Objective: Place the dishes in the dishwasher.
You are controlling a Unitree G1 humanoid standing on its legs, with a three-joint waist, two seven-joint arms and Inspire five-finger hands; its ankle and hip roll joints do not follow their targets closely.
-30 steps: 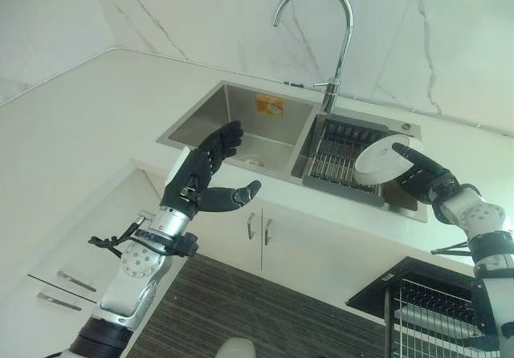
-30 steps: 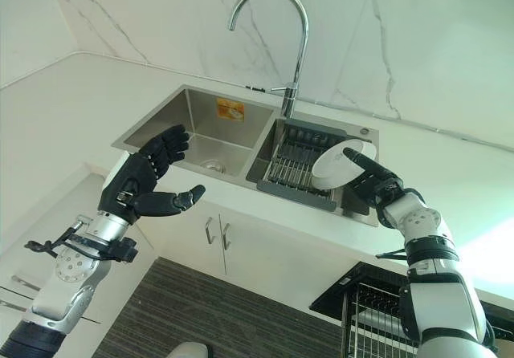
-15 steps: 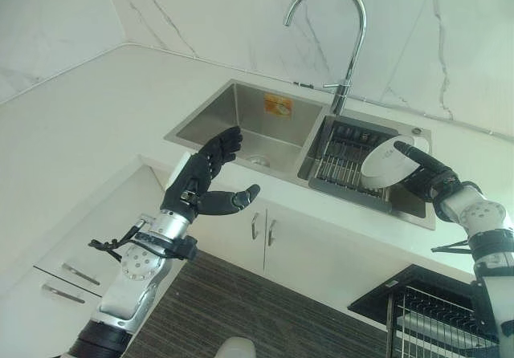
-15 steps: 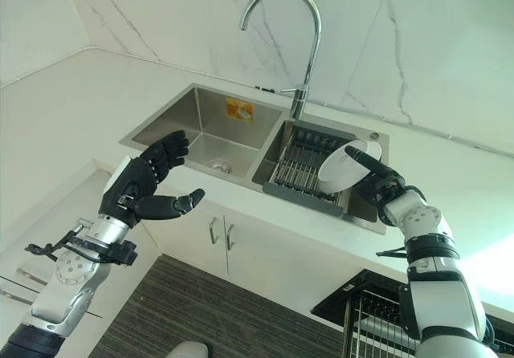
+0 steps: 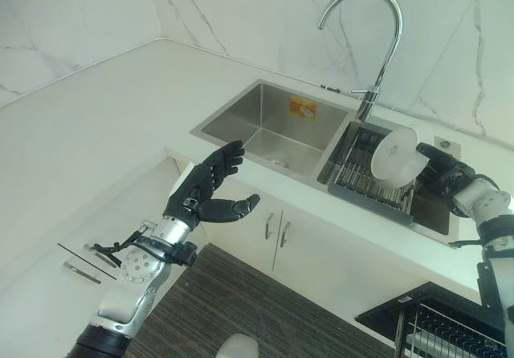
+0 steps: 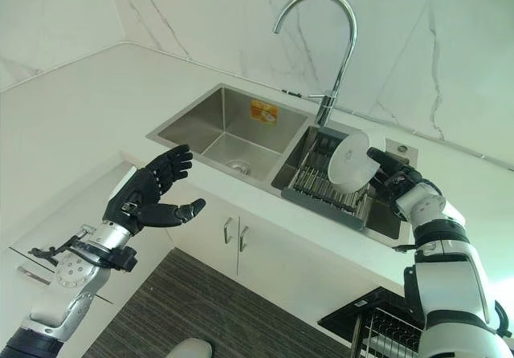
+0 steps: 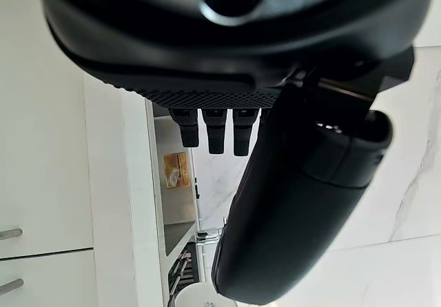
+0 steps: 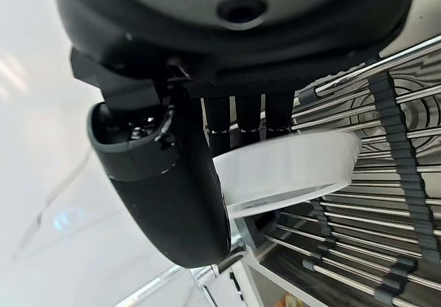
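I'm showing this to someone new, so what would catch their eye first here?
Probably the white bowl pinched in the right hand, held above the dish rack in the sink's right basin. Next, the tall curved chrome faucet behind the steel sink, and the left hand spread open, holding nothing, before the counter edge.

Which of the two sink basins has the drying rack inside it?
The right basin, below the tap, holds the dark wire rack. The left basin has only a drain and a yellow sticker.
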